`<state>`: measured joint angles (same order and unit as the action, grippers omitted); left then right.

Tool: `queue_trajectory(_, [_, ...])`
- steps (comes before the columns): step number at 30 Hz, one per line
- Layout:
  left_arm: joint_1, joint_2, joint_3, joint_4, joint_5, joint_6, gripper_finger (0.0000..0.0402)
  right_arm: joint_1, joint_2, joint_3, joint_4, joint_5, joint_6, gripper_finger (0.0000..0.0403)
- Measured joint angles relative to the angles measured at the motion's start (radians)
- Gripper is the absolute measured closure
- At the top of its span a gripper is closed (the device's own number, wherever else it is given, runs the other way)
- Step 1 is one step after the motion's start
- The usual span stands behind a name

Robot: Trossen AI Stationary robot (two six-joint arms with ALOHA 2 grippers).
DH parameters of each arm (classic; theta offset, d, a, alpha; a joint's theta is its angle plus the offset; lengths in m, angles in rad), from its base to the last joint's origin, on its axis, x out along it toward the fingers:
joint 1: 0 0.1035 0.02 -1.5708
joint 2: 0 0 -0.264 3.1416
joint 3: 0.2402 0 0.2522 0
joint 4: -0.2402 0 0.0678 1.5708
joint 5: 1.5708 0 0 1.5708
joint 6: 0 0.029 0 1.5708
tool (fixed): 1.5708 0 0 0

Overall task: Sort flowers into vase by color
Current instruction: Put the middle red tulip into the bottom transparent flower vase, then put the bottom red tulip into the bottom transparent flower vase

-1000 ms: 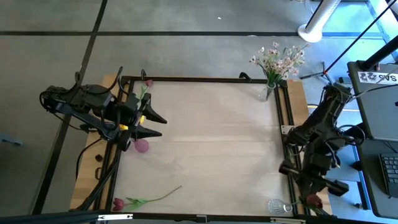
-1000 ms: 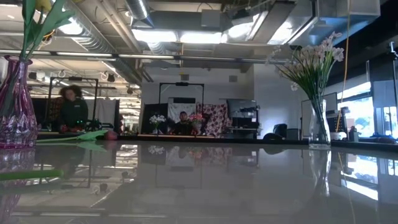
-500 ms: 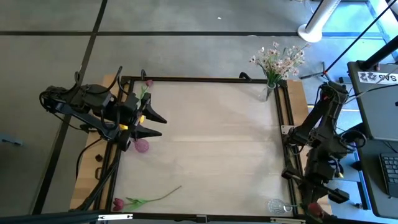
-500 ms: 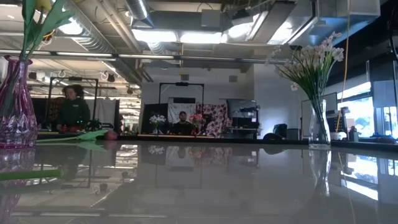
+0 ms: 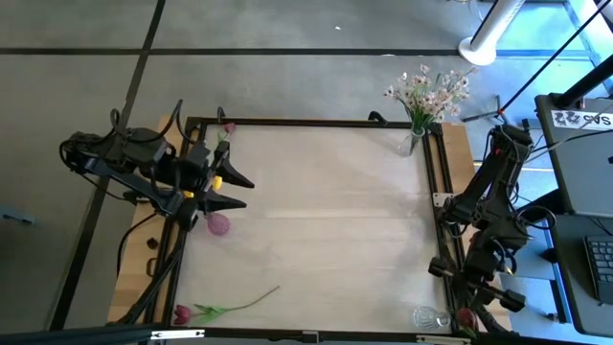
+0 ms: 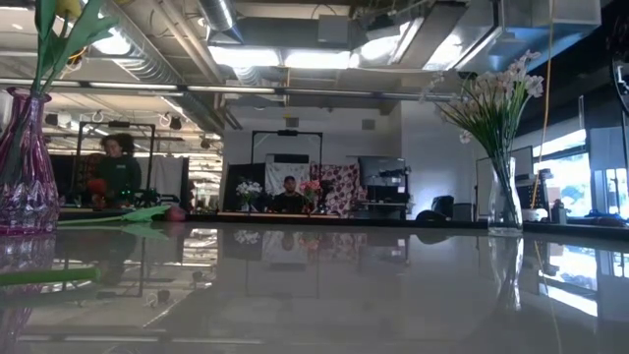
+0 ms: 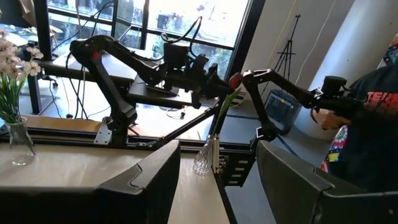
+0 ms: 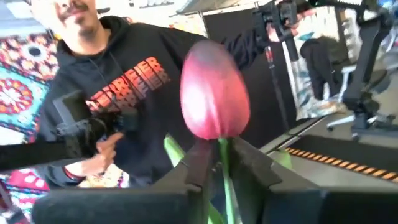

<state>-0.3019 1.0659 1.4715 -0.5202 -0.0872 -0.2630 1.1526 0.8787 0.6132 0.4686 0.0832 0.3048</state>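
Observation:
My right gripper (image 5: 469, 314) is at the table's near right corner, shut on a dark red tulip (image 8: 214, 99). A small clear vase (image 5: 424, 316) stands beside it. In the left wrist view the tulip's stem (image 7: 221, 112) reaches down toward that vase (image 7: 205, 158); I cannot tell whether its end is inside. My left gripper (image 5: 235, 189) waits open by the left edge, next to a purple vase (image 5: 218, 223) with a yellow tulip (image 6: 64, 8). White-pink sprays (image 5: 428, 91) stand in a clear vase (image 5: 413, 142) far right. Another dark red tulip (image 5: 182, 312) lies flat near left. My right gripper pinches the dark red tulip's stem just under the flower head (image 8: 222, 158) between its two fingers (image 8: 199, 163). It comes roughly level, pointing toward the table's near edge, with the fingers across the stem. The tulip stands upright, head above the fingers and stem hanging below, lifted clear of the table.
A black frame rail (image 5: 306, 123) runs around the table. One more red tulip (image 5: 228, 127) lies at the far left corner. A desk with a keyboard (image 5: 599, 259) stands to the right. A person in a dark hoodie (image 8: 118, 93) is just past the near right corner.
My right arm has swung a little, carrying the dark red tulip slightly toward the table's left, closer to the small clear vase. Its gripper has stayed shut on the stem.

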Motion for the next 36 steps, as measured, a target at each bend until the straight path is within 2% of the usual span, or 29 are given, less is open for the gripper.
queue_trajectory(8, [0.0,-0.009,0.0,-0.003,0.0,0.002,0.0194,0.0,-0.022,0.0,-0.091,-0.081,0.146,0.0281])
queue_trajectory(13, [0.0,-0.009,0.0,-0.014,0.0,0.003,0.0194,0.0,-0.073,0.0,-0.202,-0.128,0.328,0.0258])
queue_trajectory(19, [0.0,-0.009,0.0,-0.028,0.0,0.003,0.0194,0.0,-0.115,0.0,-0.355,-0.209,0.546,0.0251])
queue_trajectory(27, [0.0,-0.009,0.0,-0.053,-0.006,0.003,0.0194,-0.001,-0.166,0.0,-0.551,-0.223,0.572,0.0251])
queue_trajectory(36, [0.0,-0.002,-0.003,-0.059,-0.068,-0.038,0.0194,-0.001,-0.313,0.0,-0.799,-0.216,0.718,0.0251])
